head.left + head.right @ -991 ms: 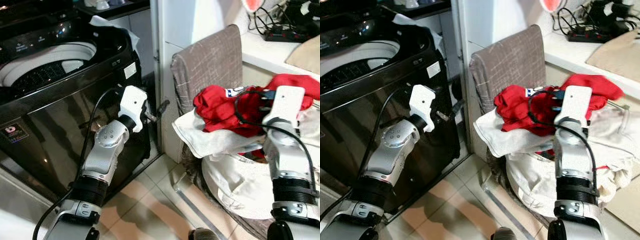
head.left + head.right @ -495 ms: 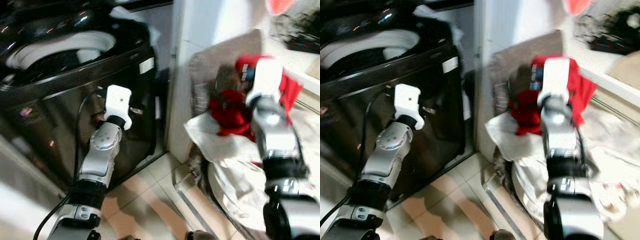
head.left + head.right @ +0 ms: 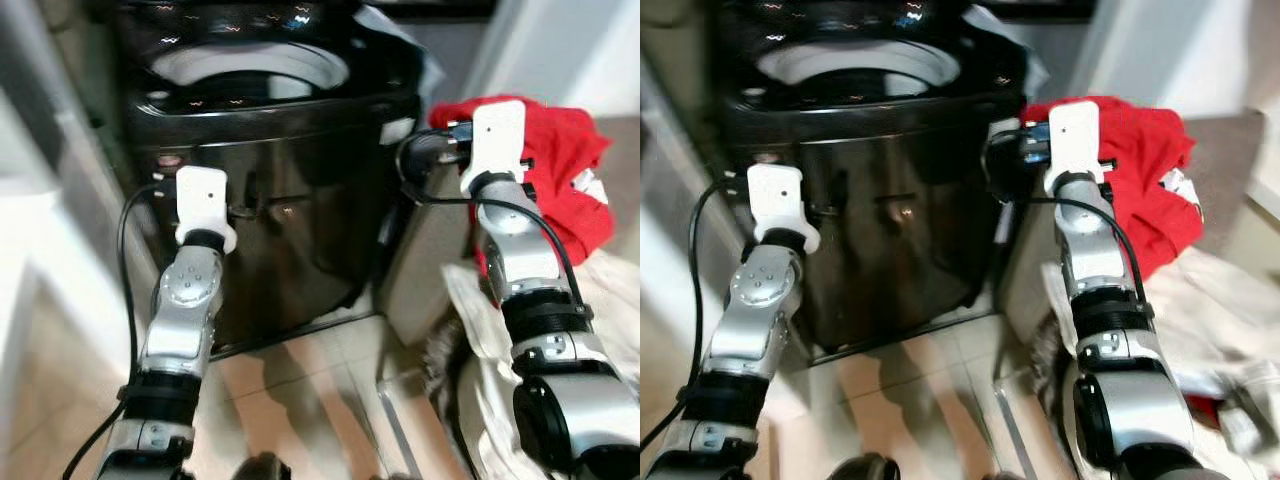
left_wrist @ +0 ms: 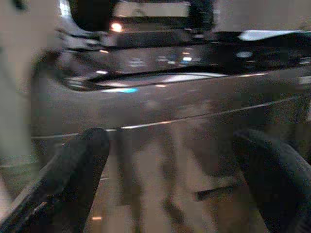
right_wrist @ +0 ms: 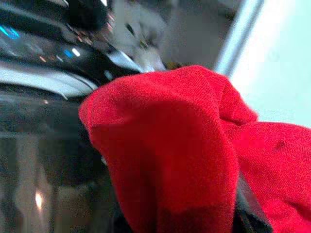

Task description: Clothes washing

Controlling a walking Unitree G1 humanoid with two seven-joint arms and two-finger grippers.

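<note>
A black top-loading washing machine (image 3: 290,200) stands straight ahead with its lid up, showing the white drum rim (image 3: 250,70). My right gripper (image 3: 450,140) is raised beside the machine's front right corner and is shut on a red garment (image 3: 560,150), which hangs bunched behind it. In the right wrist view the red cloth (image 5: 184,145) covers the fingers, with the machine's top behind. My left gripper (image 4: 170,160) is open and holds nothing. It is held close to the machine's glossy front panel (image 4: 160,102), below the top edge.
A heap of white laundry (image 3: 600,300) lies low on the right, with a grey cloth (image 3: 1230,150) behind it. A pale wall or cabinet (image 3: 40,250) closes the left side. Tiled floor (image 3: 300,400) runs in front of the machine. A white cloth (image 3: 400,30) sits at the machine's back right.
The camera has swung left, bringing the machine to the centre. My right gripper has lifted the red garment off the laundry heap and carried it towards the machine. The left gripper stays at the front panel.
</note>
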